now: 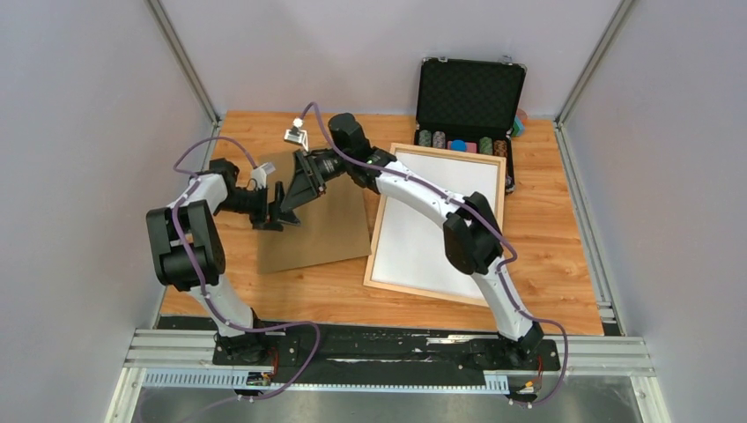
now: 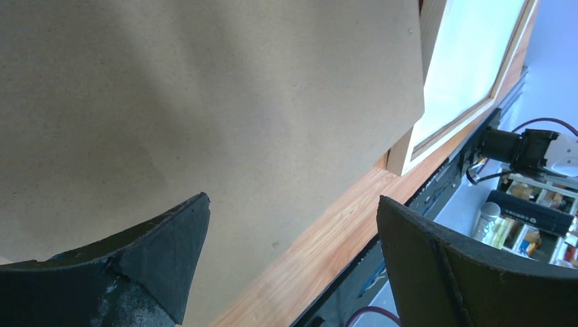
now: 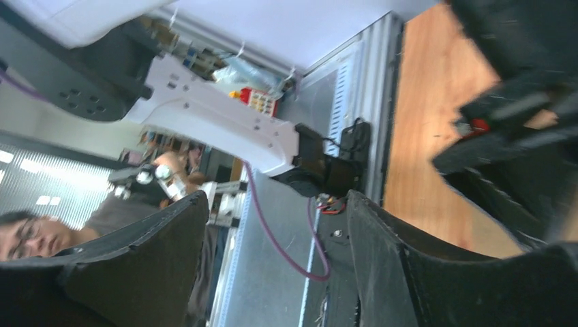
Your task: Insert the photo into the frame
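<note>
One overhead, two on the wrists.
Your top camera looks down from behind the bases over the whole table (image 1: 546, 264); the left wrist sits close above the brown board (image 2: 204, 102), facing the frame (image 2: 401, 155) (both show overhead too); the right wrist looks sideways at the left arm (image 3: 218, 122).

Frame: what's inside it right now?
Inside the frame, a plain white sheet fills the opening, apparently the photo's blank back. Its underside is hidden, and the right arm covers part of it.
</note>
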You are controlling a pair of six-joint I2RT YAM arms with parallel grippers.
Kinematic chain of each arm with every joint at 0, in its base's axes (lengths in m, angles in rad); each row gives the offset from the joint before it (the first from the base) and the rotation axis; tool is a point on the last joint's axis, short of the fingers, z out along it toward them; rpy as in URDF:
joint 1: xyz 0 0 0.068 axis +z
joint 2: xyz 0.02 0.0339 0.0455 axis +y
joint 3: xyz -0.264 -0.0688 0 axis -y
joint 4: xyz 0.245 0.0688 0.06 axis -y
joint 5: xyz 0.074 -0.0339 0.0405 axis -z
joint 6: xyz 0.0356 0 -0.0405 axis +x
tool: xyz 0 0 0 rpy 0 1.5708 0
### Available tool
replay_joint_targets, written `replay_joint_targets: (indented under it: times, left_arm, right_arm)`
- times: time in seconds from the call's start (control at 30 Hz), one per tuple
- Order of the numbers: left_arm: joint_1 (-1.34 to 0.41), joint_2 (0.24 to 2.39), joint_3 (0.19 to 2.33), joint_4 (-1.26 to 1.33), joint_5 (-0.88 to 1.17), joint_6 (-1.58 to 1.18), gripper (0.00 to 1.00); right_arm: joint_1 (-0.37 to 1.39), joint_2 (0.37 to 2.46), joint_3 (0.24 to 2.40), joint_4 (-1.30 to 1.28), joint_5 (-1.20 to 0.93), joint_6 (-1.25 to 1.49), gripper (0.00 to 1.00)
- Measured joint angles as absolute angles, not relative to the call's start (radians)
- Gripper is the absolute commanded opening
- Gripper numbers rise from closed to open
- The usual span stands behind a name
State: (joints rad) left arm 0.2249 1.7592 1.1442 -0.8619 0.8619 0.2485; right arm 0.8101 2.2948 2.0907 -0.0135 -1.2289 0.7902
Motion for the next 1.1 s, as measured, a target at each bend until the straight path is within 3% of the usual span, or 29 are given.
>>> replay_joint_targets:
  times: [0.43, 0.83, 1.1]
  left_arm:
    - [0.229, 1.488, 1.108, -0.757, 0.623, 0.150, 1.00]
    - [0.242, 1.594, 1.106, -0.713, 0.375, 0.081, 1.00]
    - [0.253, 1.613, 1.098, -0.679, 0.309, 0.065, 1.00]
  right_arm:
    - [0.612, 2.337, 2.115, -0.339, -0.824, 0.501, 0.83]
    - [0.595, 2.479, 2.180, -0.513, -0.498, 0.345, 0.89]
    - [0.595, 2.486, 2.185, -0.546, -0.397, 0.306, 0.89]
